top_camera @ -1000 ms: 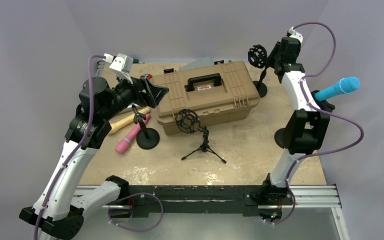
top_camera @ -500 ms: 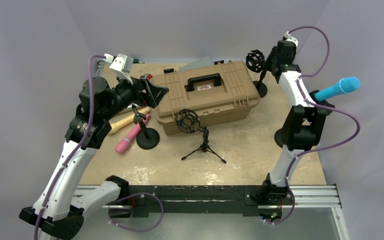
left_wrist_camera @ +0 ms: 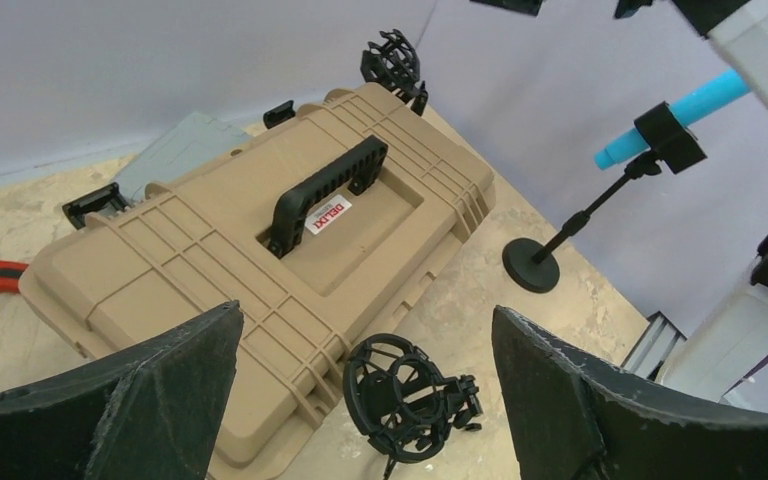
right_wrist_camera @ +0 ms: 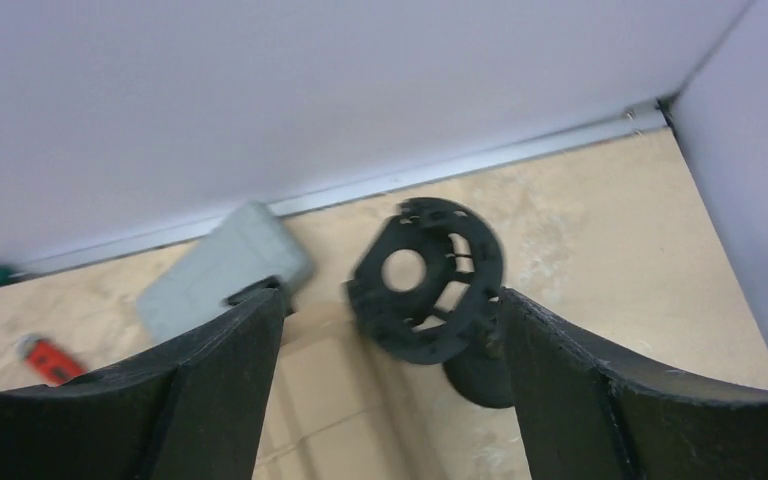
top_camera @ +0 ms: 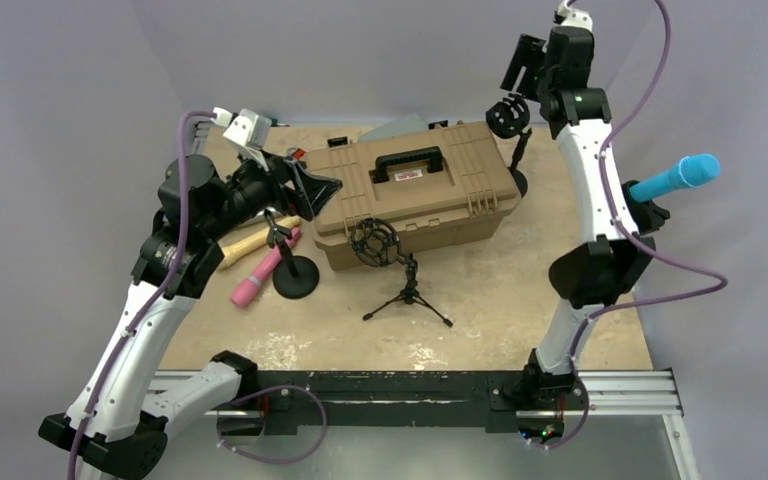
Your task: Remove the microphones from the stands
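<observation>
**A:** How far along is it?

**B:** Hardly begun, I'd judge. Starting at the bottom of the overhead view, the small tripod mount [top_camera: 375,243] at centre is empty. Left of it a pink microphone [top_camera: 263,272] slants down to the table by a short round-based stand [top_camera: 295,275], and I can't tell whether it is clipped in. The one plainly mounted is the blue microphone [top_camera: 675,177], at the right edge of the frame. It sits tilted in the clip of its stand [left_wrist_camera: 566,227], and nothing is touching it.

**A:** And the grippers?

**B:** The left gripper [top_camera: 312,186] hangs left of centre, over the near-left corner of the tan case [top_camera: 415,190]. Its fingers are spread wide and hold nothing. Its wrist camera shows the blue microphone far off in the upper right of the picture, well apart from it.

**A:** The right one?

**B:** The right gripper [top_camera: 522,68] is raised to the top of the frame, right of centre. It too is spread and empty. It hovers above the round black shock mount [right_wrist_camera: 425,278] behind the case. The blue microphone lies lower and further right, near that arm's elbow and well apart from the fingers.

**A:** What's left, then?

**B:** Everything: reaching it, closing on it and lifting it out of the clip.
</observation>
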{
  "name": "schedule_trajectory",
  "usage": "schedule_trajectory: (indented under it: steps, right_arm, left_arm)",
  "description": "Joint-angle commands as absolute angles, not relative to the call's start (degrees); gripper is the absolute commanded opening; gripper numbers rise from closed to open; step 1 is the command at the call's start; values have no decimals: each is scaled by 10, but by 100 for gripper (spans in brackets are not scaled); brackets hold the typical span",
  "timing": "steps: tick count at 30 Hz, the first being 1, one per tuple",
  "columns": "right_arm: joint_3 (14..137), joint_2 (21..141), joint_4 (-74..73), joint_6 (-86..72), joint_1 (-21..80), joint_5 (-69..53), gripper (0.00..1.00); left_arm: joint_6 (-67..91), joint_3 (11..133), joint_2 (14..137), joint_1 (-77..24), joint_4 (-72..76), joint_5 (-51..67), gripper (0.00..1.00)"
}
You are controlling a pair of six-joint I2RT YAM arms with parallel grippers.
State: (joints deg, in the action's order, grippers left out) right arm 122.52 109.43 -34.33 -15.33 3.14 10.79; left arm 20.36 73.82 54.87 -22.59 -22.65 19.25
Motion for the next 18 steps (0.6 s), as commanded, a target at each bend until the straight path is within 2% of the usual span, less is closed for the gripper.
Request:
schedule_trajectory:
  steps: [1, 11, 16, 18]
  right_arm:
    - [1221, 972, -354, -139, 65, 105, 76]
    - [838, 554, -174, -222, 71, 14, 82]
    - [759, 425, -213, -227, 71, 1, 83]
    - [746, 390, -245, -227, 71, 54, 85]
  left_arm:
    - [176, 723, 541, -234, -174, 240, 92]
    - [157, 722, 561, -288, -171, 252, 92]
    - [164, 723, 549, -293, -172, 253, 92]
    - [167, 723, 541, -293, -171, 252, 92]
